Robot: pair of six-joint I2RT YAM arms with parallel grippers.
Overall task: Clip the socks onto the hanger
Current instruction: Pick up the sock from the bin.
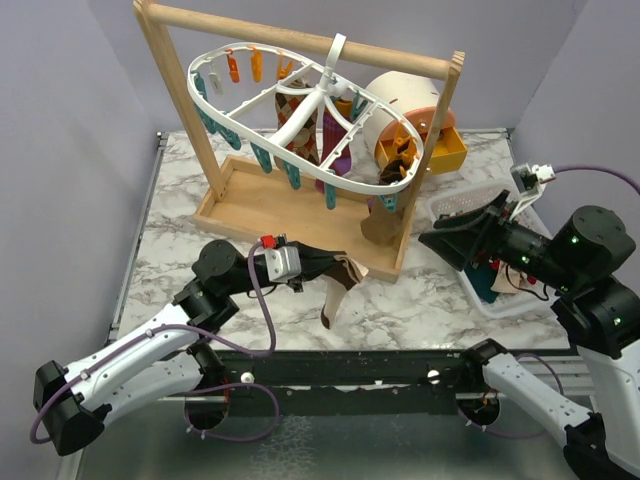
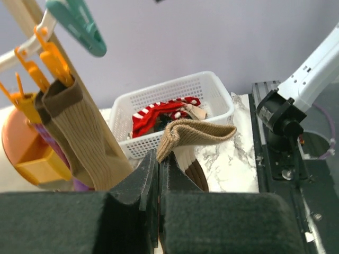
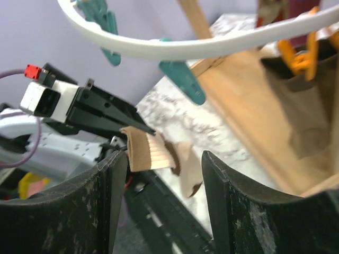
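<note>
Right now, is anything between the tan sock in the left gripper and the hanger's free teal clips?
Nothing visible. In the right wrist view, open air lies between the tan sock and the nearest free teal clip.

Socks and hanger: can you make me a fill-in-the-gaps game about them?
The left pincer is shut on the tan sock, while the right pincer is ____.
The striped sock lies in the white ____.
The hanger hangs from a bar made of ____.
Missing words: open, basket, wood.
</note>
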